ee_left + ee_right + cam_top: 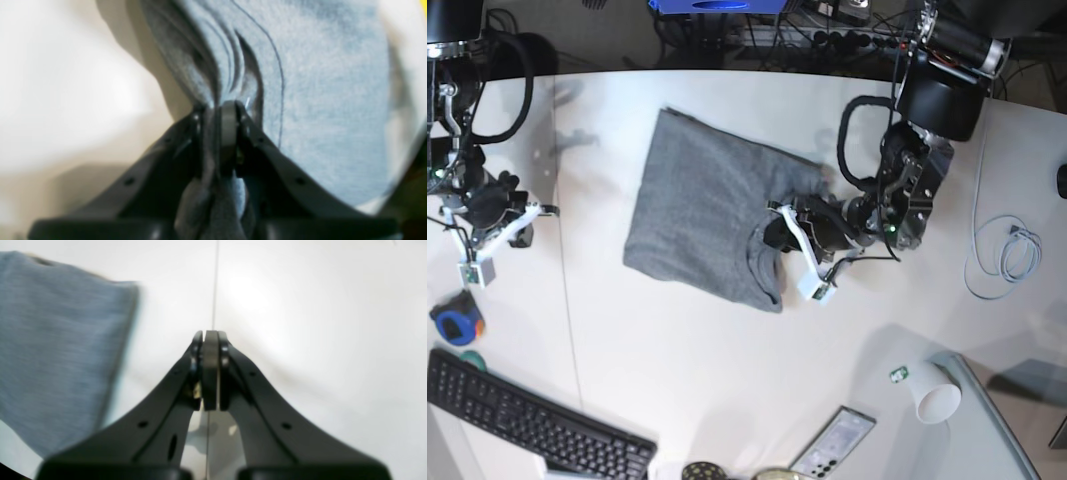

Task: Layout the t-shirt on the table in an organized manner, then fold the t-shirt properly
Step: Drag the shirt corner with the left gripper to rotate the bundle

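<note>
- Base view: left arm reaches in low from the desk's [727, 390] right side, left claw [779, 232] pinched tight on the t-shirt [702, 215] edge, fabric bunched between its pads.
- Right arm off at the left, right claw [210, 340] fully closed, empty, over bare desk.
- T-shirt lies mid-desk.

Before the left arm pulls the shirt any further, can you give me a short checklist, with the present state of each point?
1. Left gripper shut on the t-shirt: ok, bunched cloth sits between its jaws.
2. Only one layer of cloth caught: cannot tell, several folds run into the jaws.
3. Right gripper clear of the shirt: ok, shut on nothing, over the bare table, cloth off to its side.
4. Shirt spread flat: not ok, one side is folded over and creased near the left gripper.
5. Loose cable away from the shirt: ok, it lies apart, beyond the left arm.
</note>
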